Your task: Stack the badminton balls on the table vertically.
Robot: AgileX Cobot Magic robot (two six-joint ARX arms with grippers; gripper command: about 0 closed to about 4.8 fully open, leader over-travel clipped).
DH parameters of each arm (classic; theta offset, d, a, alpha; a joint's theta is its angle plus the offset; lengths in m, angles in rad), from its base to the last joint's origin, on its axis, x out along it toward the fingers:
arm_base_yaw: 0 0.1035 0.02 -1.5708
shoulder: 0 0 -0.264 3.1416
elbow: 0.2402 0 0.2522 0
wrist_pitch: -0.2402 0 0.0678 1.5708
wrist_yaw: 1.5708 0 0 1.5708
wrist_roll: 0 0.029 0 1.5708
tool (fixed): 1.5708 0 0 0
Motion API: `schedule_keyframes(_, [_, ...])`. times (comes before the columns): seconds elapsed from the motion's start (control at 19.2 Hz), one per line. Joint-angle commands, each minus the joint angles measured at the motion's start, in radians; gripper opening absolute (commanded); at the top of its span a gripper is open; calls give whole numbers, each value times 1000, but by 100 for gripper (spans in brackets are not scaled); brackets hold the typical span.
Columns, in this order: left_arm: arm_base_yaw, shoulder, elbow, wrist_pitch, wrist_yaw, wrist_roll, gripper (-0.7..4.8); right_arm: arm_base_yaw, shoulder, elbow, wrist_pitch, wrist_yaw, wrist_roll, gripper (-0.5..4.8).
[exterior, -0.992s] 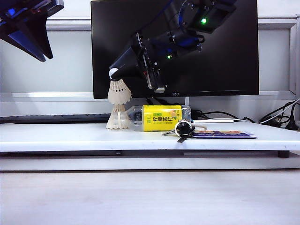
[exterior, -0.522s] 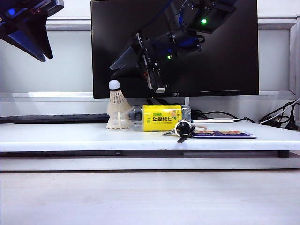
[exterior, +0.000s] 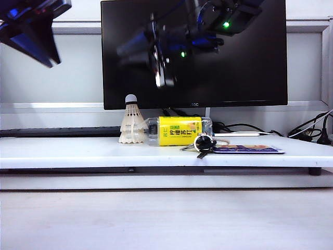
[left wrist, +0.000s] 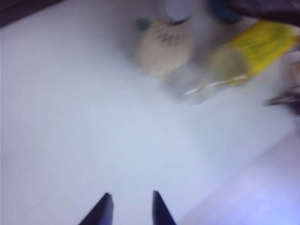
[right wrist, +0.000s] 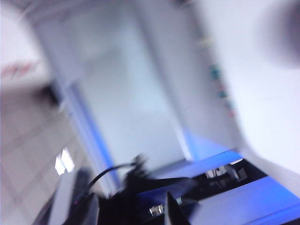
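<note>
- The badminton balls point(exterior: 132, 124) stood nested one over the other on the table point(exterior: 78, 152), skirts flared down, the upper one's rounded tip topmost at the head of the pile.
- The stack stood upright toward the back of the tabletop, in front of the lower left corner of the black monitor point(exterior: 250, 62).
- Nothing gripped the stack; it stood free.
- In the left wrist view the same stack point(left wrist: 165, 47) showed as a blurred cream-white shape on the white surface.
- A clear bottle with a yellow label point(exterior: 177, 130) lay on its side just beside the stack on the right of the exterior view, its clear end against the feather skirts or all but touching them.
- Further right lay a bunch of keys point(exterior: 203, 144) and a flat card point(exterior: 250, 149).
- The right gripper point(exterior: 125, 49) hung well above the stack, blurred against the dark screen; its fingers looked parted, with nothing between them, though the blur left that less than certain.
- The right wrist view was smeared and showed no shuttlecock.
- The left gripper point(left wrist: 130, 208) was high at the upper left of the exterior view, well apart from the stack, its two dark fingertips point(left wrist: 102, 212) apart with only bare table between them.
</note>
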Motion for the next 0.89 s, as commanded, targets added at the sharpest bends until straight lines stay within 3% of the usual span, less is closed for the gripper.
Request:
schedule_keyframes(0.05, [0,-5,1,8,100,-3,120,-11,-5,4,229,-73,-71,177])
schedule_keyframes(0.16, [5,-11,1,-2,192,-3,120,-23,-18,6,365,-117,-257,112])
schedule_keyframes(0.26, [11,-39,0,3,247,-3,119,-26,-64,6,360,-110,-454,104])
schedule_keyframes(0.37, [15,-82,0,23,254,-2,115,-26,-119,6,354,-83,-629,102])
schedule_keyframes(0.52, [48,-150,0,36,254,-16,115,-32,-185,6,310,-78,-811,39])
schedule_keyframes(0.73, [107,-289,-2,40,256,-22,115,-56,-296,5,48,-39,-1085,39])
schedule_keyframes(0.89, [107,-417,-5,52,246,-23,115,-63,-412,5,-327,147,-1433,39])
